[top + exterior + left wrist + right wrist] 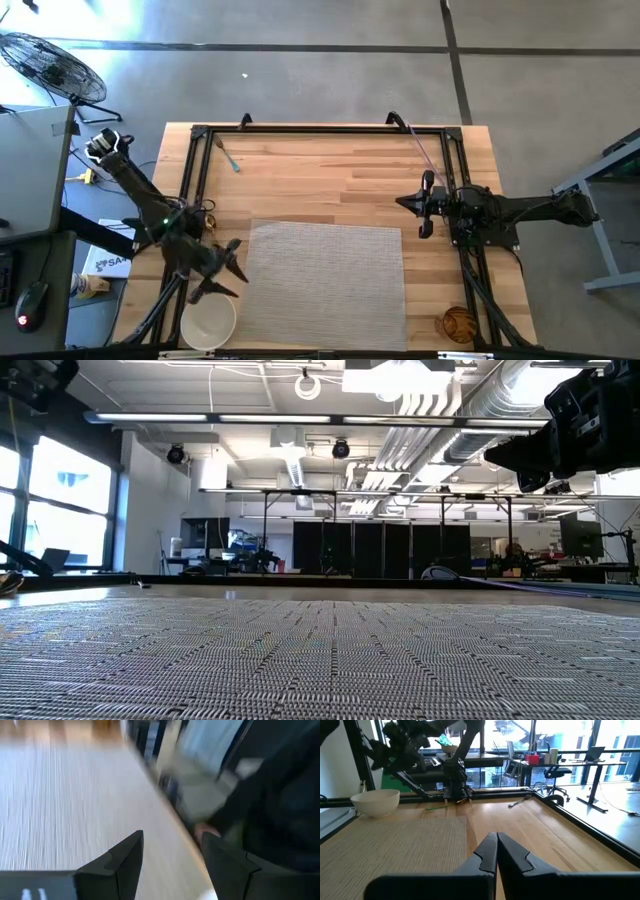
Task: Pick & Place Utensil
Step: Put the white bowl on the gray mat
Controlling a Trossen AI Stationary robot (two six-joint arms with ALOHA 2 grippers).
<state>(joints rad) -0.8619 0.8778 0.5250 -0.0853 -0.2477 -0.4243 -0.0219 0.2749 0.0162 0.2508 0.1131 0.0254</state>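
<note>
Woven placemat point(325, 285) bare; left gripper point(226, 272) beside it, jaws apart, empty. Right gripper point(424, 208) jaws together. Utensil point(229, 157) beyond placemat awaits reach.

Overhead light: even and soft; faint shadows on the table point(330, 190).
Low view: bright ceiling lamps point(300, 418); window point(60, 490) glare at left.
Left wrist view: heavy motion blur throughout.
Right wrist view: sharp, backlit by daylight windows point(560, 740).
</note>
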